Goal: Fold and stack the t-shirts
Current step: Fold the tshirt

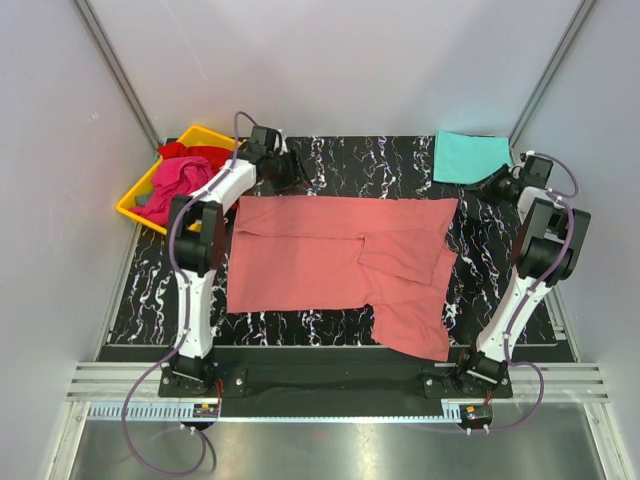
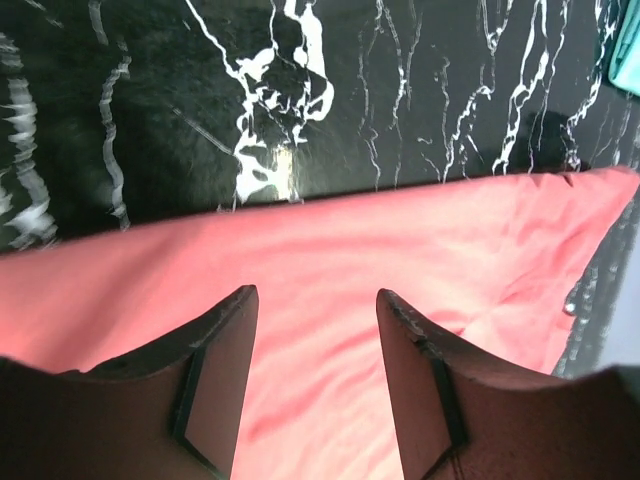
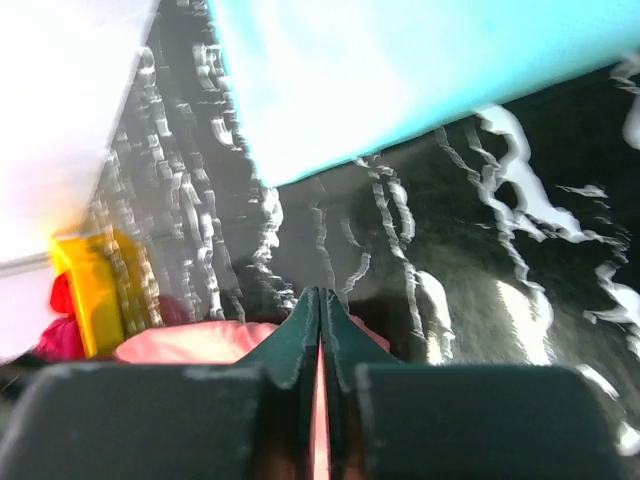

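The black marbled worktop [image 1: 340,160] carries everything. The biggest thing on it is the salmon-pink t-shirt [image 1: 320,255], spread mostly flat across the middle. One part of it is doubled over on its right half, and a flap trails from there toward the arm bases.

Beyond the salmon shirt's far right corner lies the turquoise t-shirt [image 1: 468,157], already a flat folded square. Off the salmon shirt's far left corner sits the yellow tray [image 1: 132,195], holding the magenta t-shirt [image 1: 180,178] and the red t-shirt [image 1: 195,152] in a crumpled heap.

The left pincer [image 2: 315,293] hovers over the salmon shirt's far edge near its left corner. Its fingers are spread and nothing sits between them. The right pincer [image 3: 318,297] is just past the salmon shirt's far right corner, on the side toward the turquoise one, with its fingers pressed together. A thin pink line shows between them, but I cannot tell whether that is pinched cloth.

The salmon shirt looks thin, light and limp, so it should drape and drag rather than hold a shape. It is probably best pinched at a hem or corner, both far corners at once, then lifted clear before laying it over. A grip in the middle would likely just bunch it.
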Robot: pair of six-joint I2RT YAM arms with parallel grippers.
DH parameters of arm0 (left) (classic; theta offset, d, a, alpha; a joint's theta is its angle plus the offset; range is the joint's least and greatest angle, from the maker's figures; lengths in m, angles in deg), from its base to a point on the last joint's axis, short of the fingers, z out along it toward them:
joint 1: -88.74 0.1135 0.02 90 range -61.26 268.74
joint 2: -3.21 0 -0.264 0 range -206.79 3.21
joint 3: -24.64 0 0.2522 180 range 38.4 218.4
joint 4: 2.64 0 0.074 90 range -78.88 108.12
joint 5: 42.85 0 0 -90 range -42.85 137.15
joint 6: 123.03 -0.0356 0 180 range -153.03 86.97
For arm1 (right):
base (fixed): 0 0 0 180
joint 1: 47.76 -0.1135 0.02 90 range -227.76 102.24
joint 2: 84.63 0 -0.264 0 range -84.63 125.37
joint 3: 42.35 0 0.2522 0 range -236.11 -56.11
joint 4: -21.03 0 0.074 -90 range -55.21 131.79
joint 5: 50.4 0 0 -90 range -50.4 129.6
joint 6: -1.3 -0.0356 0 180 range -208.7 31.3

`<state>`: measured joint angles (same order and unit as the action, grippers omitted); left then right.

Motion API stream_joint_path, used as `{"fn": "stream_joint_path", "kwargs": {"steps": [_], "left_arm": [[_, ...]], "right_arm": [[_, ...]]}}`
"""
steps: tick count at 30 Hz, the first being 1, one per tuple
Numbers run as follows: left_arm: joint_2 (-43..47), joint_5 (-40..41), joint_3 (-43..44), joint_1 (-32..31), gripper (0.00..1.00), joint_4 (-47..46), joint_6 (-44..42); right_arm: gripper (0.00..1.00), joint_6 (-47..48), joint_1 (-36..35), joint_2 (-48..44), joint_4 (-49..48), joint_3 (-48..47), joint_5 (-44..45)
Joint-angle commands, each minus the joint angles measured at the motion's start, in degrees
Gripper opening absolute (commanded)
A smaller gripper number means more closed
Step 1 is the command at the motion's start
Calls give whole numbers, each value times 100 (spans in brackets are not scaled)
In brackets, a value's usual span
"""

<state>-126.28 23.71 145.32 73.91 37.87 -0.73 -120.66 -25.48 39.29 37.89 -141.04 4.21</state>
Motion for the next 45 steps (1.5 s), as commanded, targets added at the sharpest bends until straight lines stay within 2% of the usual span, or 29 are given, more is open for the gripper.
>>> {"fn": "stream_joint_path", "kwargs": {"steps": [1,3,4,7,9,10,12,15,20,23,28,37,44,45], "left_arm": [[1125,925,200,24,55,796,-652],[1774,1235,-493,24,55,807,-838],[1978,1480,-983,24,55,754,-900],[2621,2060,-1749,24,55,806,-1120],[2884,2395,-2181,59,54,911,-1199],[2938,2562,-2314,77,54,929,-1208],[3026,2782,-2604,103,54,833,-1234],[2904,2819,-2991,138,51,719,-1234],[2377,3134,-2983,138,44,982,-1173],[2183,3345,-3071,138,43,973,-1146],[1770,3907,-2940,156,41,1236,-1120],[1796,4322,-3010,261,41,1395,-945],[2515,4120,-2791,420,43,1474,-970],[2595,3789,-2633,420,45,1448,-1118]], "right_arm": [[9,182,-31,-297,944,-218,627],[20,208,-171,-666,1429,-235,1085],[22,182,-215,-780,1779,-209,1340],[20,33,-470,-1229,2176,28,1439],[20,-90,-741,-1711,2257,658,1579],[19,-134,-821,-1713,2248,661,1632],[19,-300,-980,-2099,2048,1266,1685],[18,-407,-1252,-2433,1889,1882,1694],[17,-319,-1437,-2574,2011,2453,1895],[16,-223,-1437,-2557,2073,2612,2335],[17,-56,-1411,-2144,2037,2499,2686],[17,287,-1288,-1635,2231,1727,3513],[18,489,-1244,-1107,2433,1057,3847],[18,498,-1244,-1072,2416,1031,3804]]}}
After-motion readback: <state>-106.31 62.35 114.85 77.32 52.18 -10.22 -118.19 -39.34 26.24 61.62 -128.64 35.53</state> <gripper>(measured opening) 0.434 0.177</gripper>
